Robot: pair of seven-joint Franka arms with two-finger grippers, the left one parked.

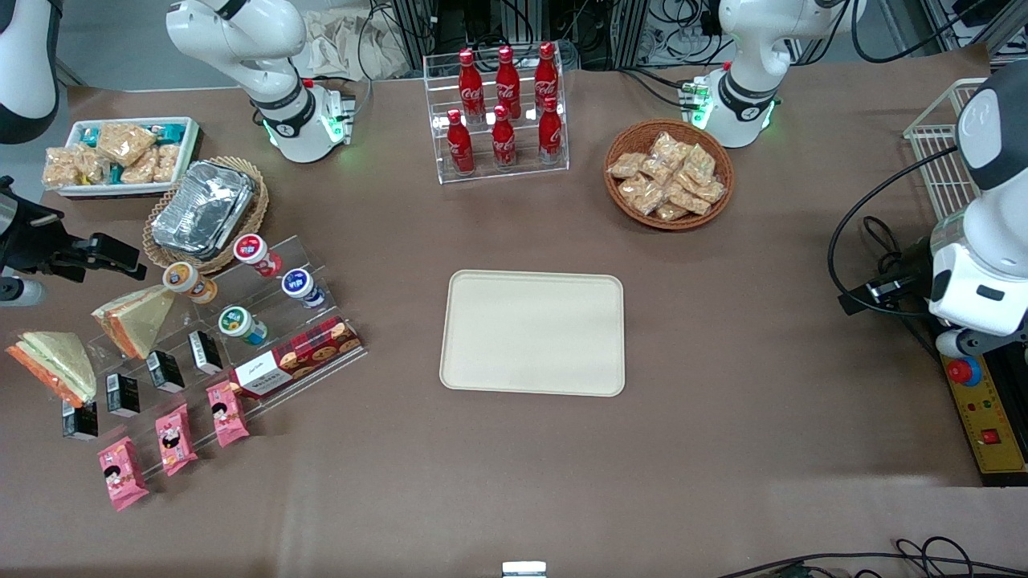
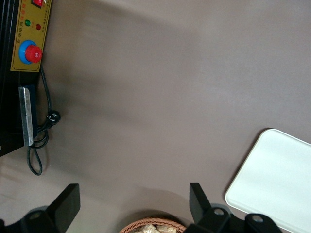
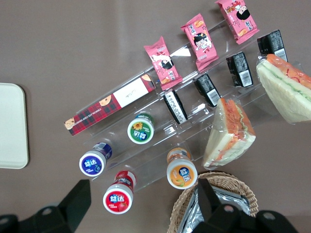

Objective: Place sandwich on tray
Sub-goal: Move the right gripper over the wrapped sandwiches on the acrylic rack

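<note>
Resting on the clear stepped display rack (image 1: 233, 337), the sandwich (image 1: 55, 365) with the green filling layer is seen at the rack's end toward the working arm's side of the table, beside the second wedge (image 1: 136, 319), which shows a pale face and an orange edge. The gripper (image 3: 141, 199) is held above the rack's row of small lidded cups (image 3: 141, 131), near the wicker basket of foil containers (image 1: 205, 209), and its two dark fingers (image 3: 77, 199) are seen spread apart with nothing between them. From the gripper, the sandwich is judged to lie past the second wedge, farther from the tray (image 1: 532, 332) and nearer to the front camera. Its long axis appears to run along the orange-edged side, slanting across the rack's steps, so a turn of the wrist is likely to be needed before the fingers can be set across the wedge. The working right arm is plainly the nearer one. The tray lies well apart from the rack, toward the middle of the table, and is bare. As for writing, "Coca-Cola" can be read on the red bottles (image 1: 503, 104) standing farther from the front camera than the tray; "益达" can be read on the cup lids; the lettering on the red plaid biscuit box (image 1: 297, 360) and the pink snack packs (image 1: 173, 437) is not legible.
</note>
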